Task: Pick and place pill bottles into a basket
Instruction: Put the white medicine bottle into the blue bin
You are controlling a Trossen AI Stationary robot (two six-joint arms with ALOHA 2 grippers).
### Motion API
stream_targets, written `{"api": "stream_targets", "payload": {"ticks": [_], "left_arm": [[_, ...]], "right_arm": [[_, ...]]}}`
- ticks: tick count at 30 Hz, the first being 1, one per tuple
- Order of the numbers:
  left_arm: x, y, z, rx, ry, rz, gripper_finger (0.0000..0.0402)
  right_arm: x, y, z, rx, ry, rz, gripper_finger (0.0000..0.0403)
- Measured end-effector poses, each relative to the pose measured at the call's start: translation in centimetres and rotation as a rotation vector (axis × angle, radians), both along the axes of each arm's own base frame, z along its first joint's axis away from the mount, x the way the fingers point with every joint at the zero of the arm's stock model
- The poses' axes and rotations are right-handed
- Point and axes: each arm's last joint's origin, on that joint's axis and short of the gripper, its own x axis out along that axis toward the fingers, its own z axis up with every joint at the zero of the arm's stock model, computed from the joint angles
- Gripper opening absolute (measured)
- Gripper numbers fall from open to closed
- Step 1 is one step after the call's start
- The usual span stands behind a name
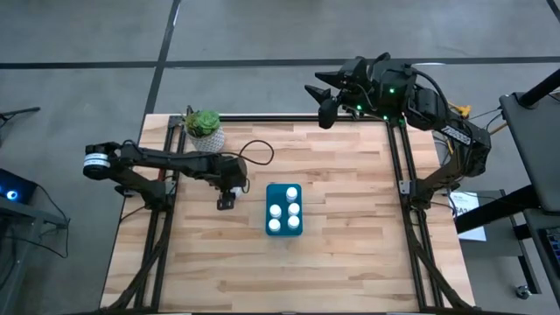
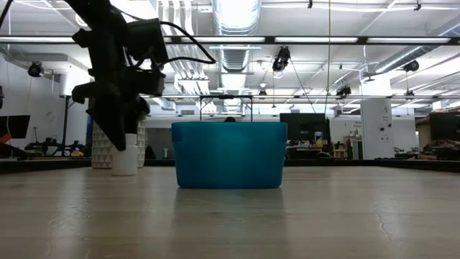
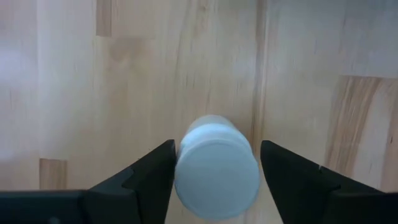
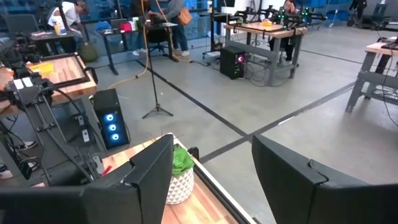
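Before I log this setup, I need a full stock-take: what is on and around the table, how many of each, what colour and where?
pill bottles in the basket: five, white, standing inside the basket.
pill bottle on the table: one, white, on bare wood between the left gripper's fingers, left of the basket.
basket: one, teal-blue, near the table's middle.
plant pot: one, white with a green plant, at the table's far left corner.
table: one, light wood.
left gripper: dark, open around the lone bottle, jaws not yet touching it.
right gripper: dark, open, raised past the table's far edge, holding nothing.
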Motion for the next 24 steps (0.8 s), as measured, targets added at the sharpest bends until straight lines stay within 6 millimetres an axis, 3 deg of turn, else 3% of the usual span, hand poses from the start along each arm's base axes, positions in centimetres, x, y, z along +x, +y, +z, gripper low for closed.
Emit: {"api": "stream_targets", "payload": {"ticks": [8, 13, 19, 24], "left_arm": [[0.0, 0.0, 0.1, -0.010, -0.004, 0.026, 0.0154], [0.1, 0.0, 0.5, -0.023, -0.013, 0.051, 0.0152], [0.8, 0.1, 3.0, -0.025, -0.075, 0.072, 0.0154], [1.6, 0.2, 6.3, -0.015, -0.145, 0.066, 0.0155]], "right_arm": [[0.0, 0.1, 0.0, 0.017, -0.009, 0.021, 0.0210], [0.1, 0.2, 0.0, 0.029, -0.013, 0.049, 0.0210], [0.0, 0.3, 0.1, 0.052, -0.027, 0.083, 0.0210], [-0.7, 0.4, 0.6, 0.052, -0.048, 0.083, 0.0210]]}}
